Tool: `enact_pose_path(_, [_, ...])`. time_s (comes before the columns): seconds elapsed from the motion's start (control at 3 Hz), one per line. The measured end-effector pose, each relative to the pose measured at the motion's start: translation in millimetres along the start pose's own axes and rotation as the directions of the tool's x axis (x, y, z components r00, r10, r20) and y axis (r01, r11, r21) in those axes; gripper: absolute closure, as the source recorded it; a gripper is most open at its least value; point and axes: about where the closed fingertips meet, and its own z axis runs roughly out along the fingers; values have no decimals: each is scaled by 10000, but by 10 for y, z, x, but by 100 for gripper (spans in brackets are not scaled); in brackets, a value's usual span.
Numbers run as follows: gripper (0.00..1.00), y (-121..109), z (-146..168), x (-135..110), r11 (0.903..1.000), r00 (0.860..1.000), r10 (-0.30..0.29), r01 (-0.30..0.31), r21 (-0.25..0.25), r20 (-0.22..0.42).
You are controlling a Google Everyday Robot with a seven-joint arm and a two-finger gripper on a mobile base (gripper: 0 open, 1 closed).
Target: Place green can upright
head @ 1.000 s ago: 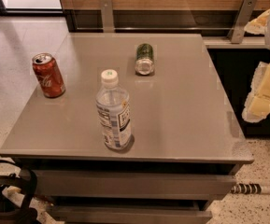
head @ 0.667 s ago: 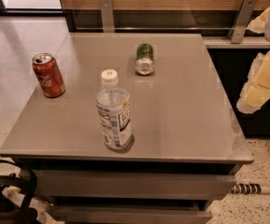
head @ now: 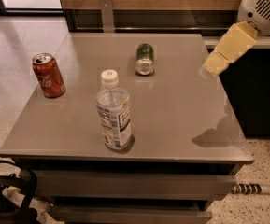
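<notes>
The green can [head: 145, 58] lies on its side on the far middle of the grey table [head: 181, 115], its silver end facing me. My gripper [head: 217, 63] is at the upper right, over the table's right edge, to the right of the can and well apart from it. Its pale yellow fingers [head: 228, 48] hang down from the white arm [head: 263, 6]. It holds nothing.
A red Coca-Cola can [head: 48, 75] stands upright at the table's left edge. A clear water bottle [head: 113, 112] with a white cap stands near the front middle. A wood and glass wall runs behind the table. A dark object [head: 3, 190] sits on the floor at lower left.
My gripper has swung left, from beside the table's right edge to over its right side, nearer the green can. The can, bottle and red can have not moved.
</notes>
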Motion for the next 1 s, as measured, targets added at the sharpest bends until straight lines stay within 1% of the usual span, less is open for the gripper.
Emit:
enact_pose_path(0.33, [0, -44, 138, -228, 9936, 9930, 1051, -1026, 476, -531])
enact_pose_path(0.67, [0, -241, 300, -541, 9716, 9726, 2259, -2209, 844, -547])
enact_pose_path(1.0, [0, -259, 310, -586, 9722, 9737, 2224, -2177, 857, -493])
